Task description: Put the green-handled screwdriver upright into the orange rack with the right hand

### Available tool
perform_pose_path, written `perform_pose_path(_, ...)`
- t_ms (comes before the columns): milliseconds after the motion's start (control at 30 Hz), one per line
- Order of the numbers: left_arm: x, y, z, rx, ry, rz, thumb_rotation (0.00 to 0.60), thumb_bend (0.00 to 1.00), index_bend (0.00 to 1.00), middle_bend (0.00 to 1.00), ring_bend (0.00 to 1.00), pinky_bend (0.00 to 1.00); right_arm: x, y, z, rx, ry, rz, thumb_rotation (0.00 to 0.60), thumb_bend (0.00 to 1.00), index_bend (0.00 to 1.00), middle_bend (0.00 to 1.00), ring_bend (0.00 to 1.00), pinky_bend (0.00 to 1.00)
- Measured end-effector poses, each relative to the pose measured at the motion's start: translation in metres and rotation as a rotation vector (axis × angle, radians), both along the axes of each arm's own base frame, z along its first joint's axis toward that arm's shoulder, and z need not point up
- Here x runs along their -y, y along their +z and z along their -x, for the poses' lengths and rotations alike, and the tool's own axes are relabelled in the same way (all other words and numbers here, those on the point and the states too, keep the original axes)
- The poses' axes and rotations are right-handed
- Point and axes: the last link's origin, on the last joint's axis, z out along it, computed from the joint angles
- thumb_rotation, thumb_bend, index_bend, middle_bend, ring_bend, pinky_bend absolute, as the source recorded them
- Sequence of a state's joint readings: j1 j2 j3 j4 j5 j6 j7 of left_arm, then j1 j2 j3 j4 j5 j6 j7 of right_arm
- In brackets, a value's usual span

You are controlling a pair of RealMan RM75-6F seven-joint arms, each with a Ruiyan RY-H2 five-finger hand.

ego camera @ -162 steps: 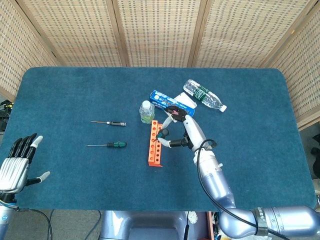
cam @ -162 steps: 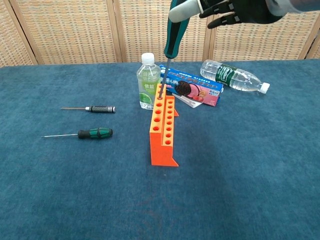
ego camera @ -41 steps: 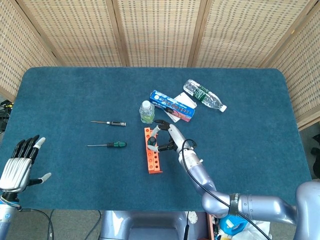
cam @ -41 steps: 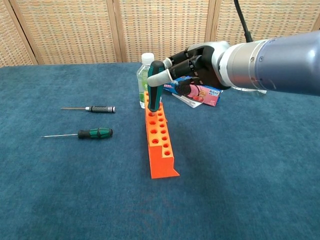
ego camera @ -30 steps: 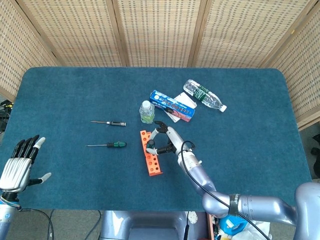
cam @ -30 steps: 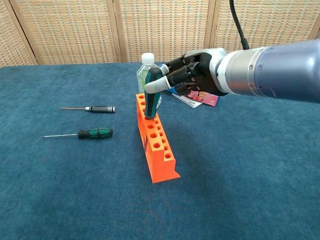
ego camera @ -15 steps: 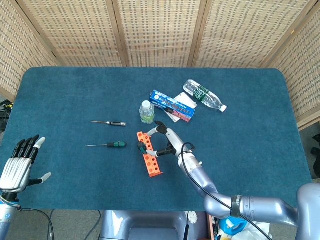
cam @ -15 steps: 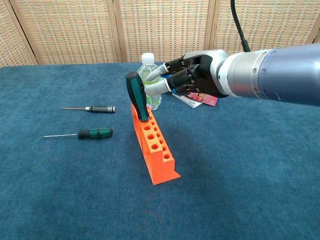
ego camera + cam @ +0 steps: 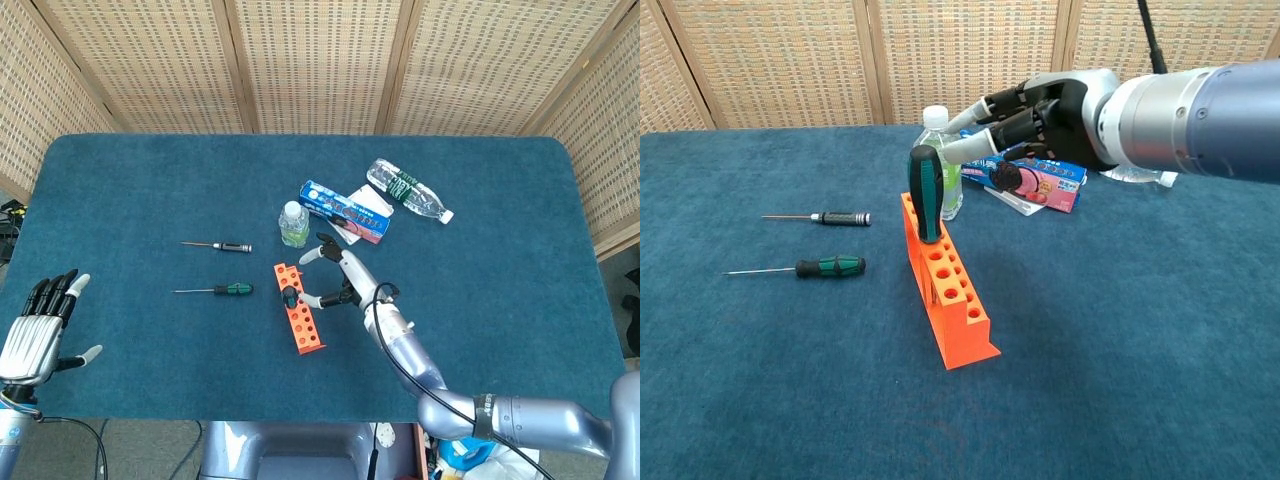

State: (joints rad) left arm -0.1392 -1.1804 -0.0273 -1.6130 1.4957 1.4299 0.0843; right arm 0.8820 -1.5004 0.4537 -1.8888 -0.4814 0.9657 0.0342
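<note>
Silver-armed right hand (image 9: 1040, 125) hovers, fingers spread, just beside the racked green-handled screwdriver (image 9: 926, 194).

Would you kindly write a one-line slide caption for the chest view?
Green-handled screwdriver stands upright in the orange rack; the open right hand hovers just beside it.

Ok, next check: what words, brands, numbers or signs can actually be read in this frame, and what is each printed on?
None can be read with certainty.
Blue and pink snack box: white lettering, too blurred to read.
Small clear bottle with green label: white characters, too small to read.
Large clear bottle lying flat: dark green label, print illegible.
Orange rack, green-handled screwdriver, two loose screwdrivers: no markings visible.
</note>
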Motion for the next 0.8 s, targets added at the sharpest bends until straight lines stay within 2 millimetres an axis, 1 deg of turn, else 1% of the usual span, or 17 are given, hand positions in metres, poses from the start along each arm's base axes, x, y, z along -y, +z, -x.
perform_pose_path(167,0.000,0.001,0.000,0.000,-0.001,-0.005,0.600,0.00,0.00,0.00,0.00,0.00,-0.003,0.018,0.012,-0.055,0.045,0.040,0.600,0.20,0.33,0.00,0.00,0.00)
perform_pose_path(367,0.000,0.001,-0.001,0.000,-0.004,-0.010,0.600,0.00,0.00,0.00,0.00,0.00,-0.013,0.043,0.040,-0.199,0.128,0.118,0.600,0.20,0.33,0.00,0.00,0.00)
perform_pose_path(467,0.001,0.001,-0.002,-0.001,-0.005,-0.009,0.600,0.00,0.00,0.00,0.00,0.00,-0.020,0.056,0.059,-0.280,0.160,0.167,0.600,0.20,0.32,0.00,0.00,0.00)
perform_pose_path(533,0.001,0.001,-0.002,-0.003,-0.007,-0.008,0.600,0.00,0.00,0.00,0.00,0.00,-0.027,0.066,0.076,-0.354,0.185,0.215,0.600,0.20,0.29,0.00,0.00,0.00)
perform_pose_path(600,0.002,0.000,-0.003,-0.005,-0.009,-0.006,0.600,0.00,0.00,0.00,0.00,0.00,-0.032,0.072,0.087,-0.405,0.200,0.249,0.600,0.20,0.27,0.00,0.00,0.00)
perform_pose_path(767,0.003,-0.002,-0.003,-0.017,-0.006,-0.002,0.600,0.00,0.00,0.00,0.00,0.00,-0.058,0.093,0.138,-0.581,0.212,0.377,0.600,0.19,0.22,0.00,0.00,0.00)
perform_pose_path(800,0.003,-0.002,-0.003,-0.020,-0.005,-0.001,0.600,0.00,0.00,0.00,0.00,0.00,-0.065,0.098,0.151,-0.621,0.206,0.407,0.600,0.19,0.21,0.00,0.00,0.00)
